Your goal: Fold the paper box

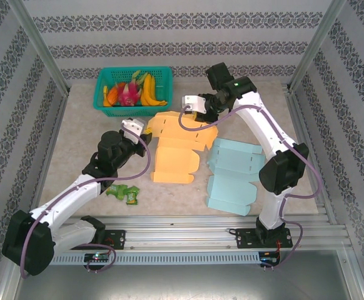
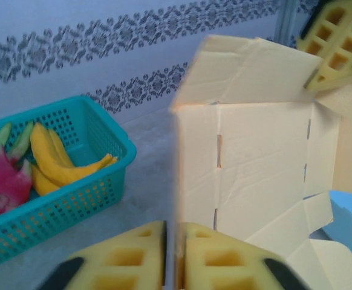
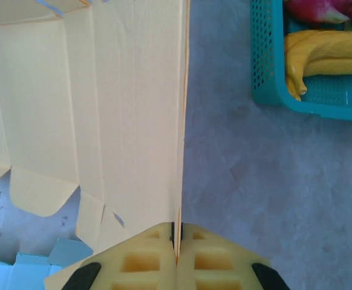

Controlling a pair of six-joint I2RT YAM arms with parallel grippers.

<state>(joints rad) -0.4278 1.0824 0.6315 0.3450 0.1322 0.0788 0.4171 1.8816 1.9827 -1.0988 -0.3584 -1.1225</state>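
A green packet [image 1: 122, 192] lay off the near left corner of the orange paper box [image 1: 176, 153], well apart from it. A teal basket [image 1: 129, 112] holding bananas [image 1: 149, 94] and a dragon fruit [image 1: 127, 94] stood just beyond the box's far left corner. The left gripper [image 1: 146, 134] had its yellow pads [image 2: 133, 260] slightly apart at the box's left edge, with the thin card between them. The box lay opened out between the two grippers, its near half flat and its far panels raised partly upright. The right gripper [image 1: 193, 116] was at the box's far right edge, its pads [image 3: 140, 263] closed tight on the card. A pale blue paper box [image 1: 233, 178] lay flat just beside the orange box's right side.
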